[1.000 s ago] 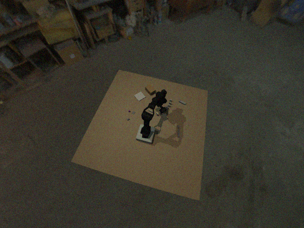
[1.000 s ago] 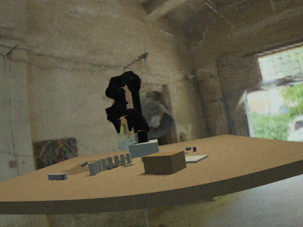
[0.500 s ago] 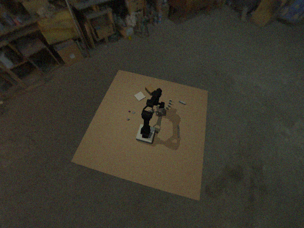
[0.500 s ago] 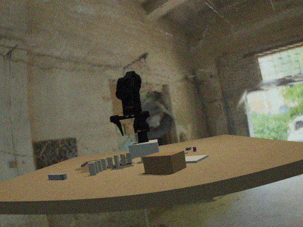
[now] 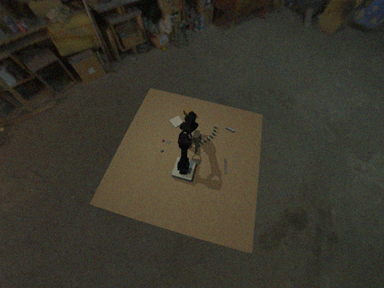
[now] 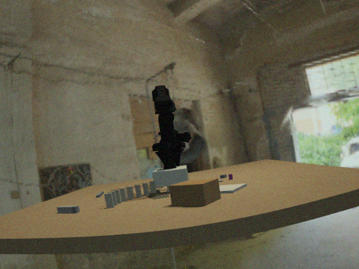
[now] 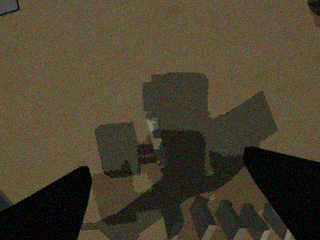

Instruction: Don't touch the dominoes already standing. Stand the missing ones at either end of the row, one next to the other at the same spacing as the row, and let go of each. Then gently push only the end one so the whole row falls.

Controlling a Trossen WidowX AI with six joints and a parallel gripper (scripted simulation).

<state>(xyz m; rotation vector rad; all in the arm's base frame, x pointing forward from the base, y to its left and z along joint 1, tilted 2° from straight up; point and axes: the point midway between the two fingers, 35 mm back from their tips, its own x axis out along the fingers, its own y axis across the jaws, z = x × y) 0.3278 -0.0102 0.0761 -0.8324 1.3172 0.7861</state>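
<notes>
A curved row of several grey dominoes (image 5: pixel 212 134) (image 6: pixel 129 192) (image 7: pixel 201 216) stands upright on the table. The end domino (image 6: pixel 152 186) nearest the arm's base is upright. The other end domino (image 6: pixel 109 200) also stands. My gripper (image 7: pixel 169 164) is open and empty, raised above the table; its fingers are not distinct in the top and exterior views. In the wrist view, part of the row shows at the bottom, between the fingers' lower parts, and arm shadow covers the middle. A grey block (image 5: pixel 230 129) (image 6: pixel 68 209) lies beyond the far end of the row; whether it is a domino is unclear.
A thin grey bar (image 5: pixel 225 166) (image 6: pixel 100 194) lies beside the row. A brown box (image 6: pixel 194 193), a pale flat plate (image 5: pixel 176 121) (image 6: pixel 233 188), a small purple block (image 5: pixel 163 140) (image 6: pixel 230 176) and small grey pieces (image 5: pixel 161 150) (image 6: pixel 222 176) are on the table (image 5: pixel 216 213).
</notes>
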